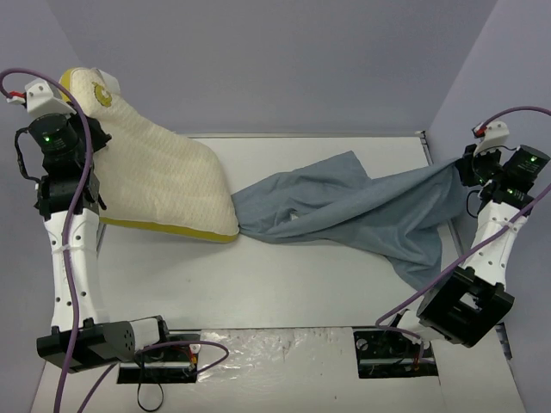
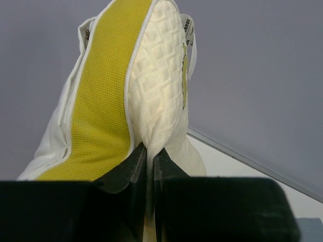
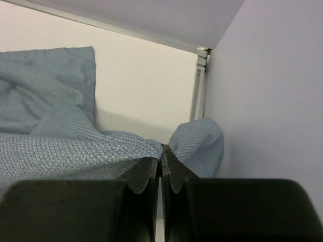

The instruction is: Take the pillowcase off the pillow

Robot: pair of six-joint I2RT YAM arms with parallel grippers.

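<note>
The cream pillow (image 1: 164,176) with its yellow edge band lies at the back left, its far end lifted. My left gripper (image 1: 86,138) is shut on the pillow's end; in the left wrist view the jaws pinch the cream fabric (image 2: 156,101) beside the yellow band (image 2: 101,101), gripper (image 2: 150,154). The grey-blue pillowcase (image 1: 344,211) is stretched across the table from the pillow's right corner to the right side, showing its plain face. My right gripper (image 1: 482,168) is shut on the pillowcase's end; the right wrist view shows the cloth (image 3: 75,146) pinched, gripper (image 3: 162,151).
The white table (image 1: 284,284) has a raised metal rim at the back (image 1: 301,135) and right. Grey walls (image 3: 272,91) stand close on all sides. The arm bases and cables sit at the near edge (image 1: 284,353).
</note>
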